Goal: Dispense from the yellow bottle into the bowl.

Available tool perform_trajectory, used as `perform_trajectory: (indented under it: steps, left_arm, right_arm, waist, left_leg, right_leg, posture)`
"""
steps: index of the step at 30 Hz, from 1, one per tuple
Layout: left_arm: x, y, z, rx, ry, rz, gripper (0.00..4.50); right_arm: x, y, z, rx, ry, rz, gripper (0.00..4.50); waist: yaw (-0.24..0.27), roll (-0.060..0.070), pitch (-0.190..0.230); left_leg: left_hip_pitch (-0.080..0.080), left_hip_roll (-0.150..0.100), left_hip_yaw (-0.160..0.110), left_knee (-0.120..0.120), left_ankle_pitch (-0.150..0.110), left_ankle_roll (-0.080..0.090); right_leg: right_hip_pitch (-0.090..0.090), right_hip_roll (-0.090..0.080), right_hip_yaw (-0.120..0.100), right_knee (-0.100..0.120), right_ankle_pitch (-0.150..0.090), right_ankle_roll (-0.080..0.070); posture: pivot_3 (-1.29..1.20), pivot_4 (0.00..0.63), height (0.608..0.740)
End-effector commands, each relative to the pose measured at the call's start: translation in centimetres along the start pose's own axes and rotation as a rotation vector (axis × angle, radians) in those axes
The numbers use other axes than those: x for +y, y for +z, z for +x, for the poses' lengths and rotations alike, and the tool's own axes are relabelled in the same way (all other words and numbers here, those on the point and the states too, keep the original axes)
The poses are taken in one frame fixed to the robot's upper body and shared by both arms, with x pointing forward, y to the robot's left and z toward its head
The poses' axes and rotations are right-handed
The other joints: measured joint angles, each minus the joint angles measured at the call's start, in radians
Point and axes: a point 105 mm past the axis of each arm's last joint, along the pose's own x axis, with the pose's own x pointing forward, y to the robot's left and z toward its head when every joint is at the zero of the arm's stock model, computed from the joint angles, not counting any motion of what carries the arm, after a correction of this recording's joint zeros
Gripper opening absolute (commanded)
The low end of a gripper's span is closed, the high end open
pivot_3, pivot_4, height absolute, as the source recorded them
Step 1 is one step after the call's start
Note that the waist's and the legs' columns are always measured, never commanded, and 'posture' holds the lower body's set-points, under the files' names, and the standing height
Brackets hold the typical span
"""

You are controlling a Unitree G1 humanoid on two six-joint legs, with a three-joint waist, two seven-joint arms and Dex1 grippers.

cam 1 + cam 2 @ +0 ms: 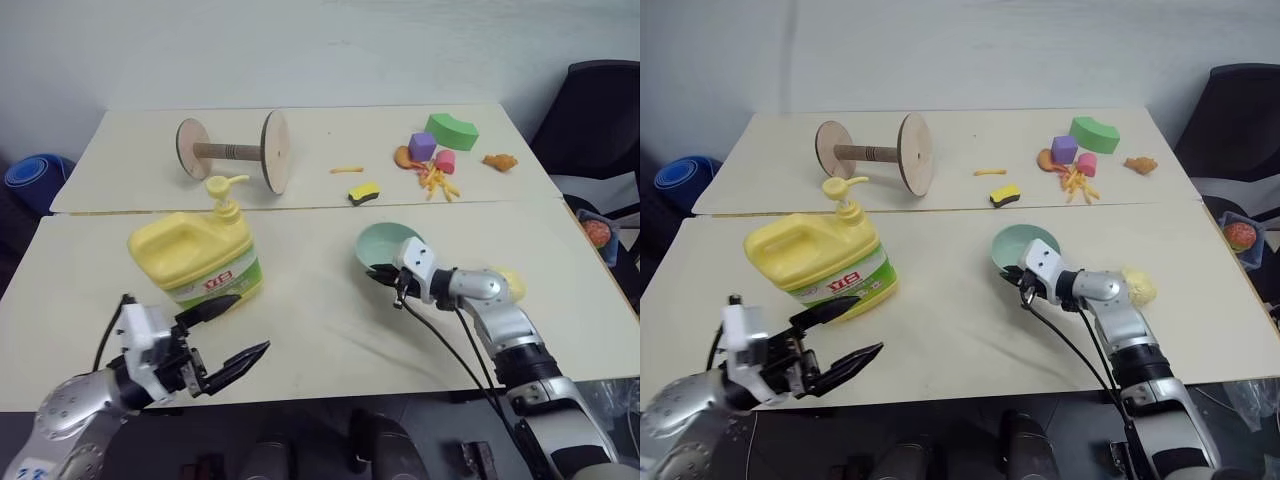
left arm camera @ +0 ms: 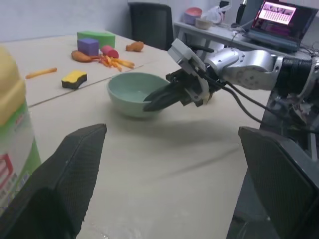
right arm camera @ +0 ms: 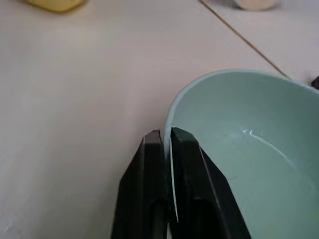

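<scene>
Right tool (image 3: 167, 144) pinches bowl (image 3: 249, 139) rim; left tool (image 1: 235, 330) gapes.

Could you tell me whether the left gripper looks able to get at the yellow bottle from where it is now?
Probably yes: the left gripper is open just in front of the yellow bottle, with nothing between them.

Red lettering stands on the green-and-white label of the yellow bottle (image 1: 192, 252), at the near left of the tabletop (image 1: 320, 330); the characters are too small to read. A laptop screen (image 2: 280, 14) on a far desk shows rows of text on a pink ground, likewise illegible. No other text, number or sign can be read.
</scene>
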Motion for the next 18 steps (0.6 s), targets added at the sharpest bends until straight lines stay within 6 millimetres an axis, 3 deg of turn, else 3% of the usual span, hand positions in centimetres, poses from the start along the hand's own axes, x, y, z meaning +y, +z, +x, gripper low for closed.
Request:
perform_trajectory:
  steps: [1,3,6,10,15,18]
  left_arm:
    - [-0.8,4.1,0.4,-0.146,-0.014,-0.018,4.12]
    - [-0.8,5.9,0.5,-0.208,-0.015,-0.028,3.69]
    - [1.0,9.3,0.5,-0.305,0.046,0.042,2.78]
    - [6.1,12.7,0.7,-0.33,0.211,0.193,1.49]
    - [8.9,12.4,3.2,-0.228,0.176,0.208,0.02]
    - [10.2,11.5,4.7,-0.166,0.169,0.205,0.02]
  right_arm:
    - [-0.4,3.4,0.3,-0.093,0.057,-0.092,0.0]
    - [-0.4,5.0,0.5,-0.131,0.098,-0.122,0.0]
    - [-0.4,8.6,0.7,-0.186,0.178,-0.178,0.0]
    - [-0.5,12.9,1.1,-0.205,0.269,-0.233,0.0]
    - [-0.4,16.4,2.2,-0.161,0.355,-0.291,0.0]
    - [0.5,18.9,3.3,-0.172,0.415,-0.304,0.0]
  waist:
    - [0.002,0.0,0.0]
    - [0.002,0.0,0.0]
    - [0.002,0.0,0.001]
    - [0.001,0.001,0.001]
    - [-0.001,0.0,0.001]
    - [-0.002,0.0,0.001]
  left_leg:
    - [0.0,0.0,0.0,0.0,0.0,0.0]
    - [-0.001,0.0,-0.001,0.001,0.0,0.0]
    - [-0.001,-0.001,-0.002,0.002,0.0,0.0]
    - [-0.002,-0.001,-0.003,0.005,0.001,-0.001]
    - [-0.003,-0.001,-0.002,0.004,0.0,-0.001]
    - [-0.003,-0.001,-0.002,0.004,0.0,-0.001]
  right_leg:
    - [0.0,0.0,0.0,0.0,0.0,0.0]
    - [0.0,0.0,0.0,0.0,0.0,0.0]
    - [0.0,0.0,-0.001,0.0,0.0,0.0]
    - [0.0,0.001,-0.003,0.003,0.0,-0.001]
    - [0.0,0.009,-0.004,0.001,0.001,-0.001]
    - [-0.001,0.009,-0.005,0.001,0.001,-0.001]
  posture:
    - [0.0,0.15,0.74]
    - [0.0,0.15,0.74]
    - [0.0,0.15,0.74]
    - [0.0,0.15,0.74]
    - [0.0,0.15,0.74]
    - [0.0,0.15,0.74]
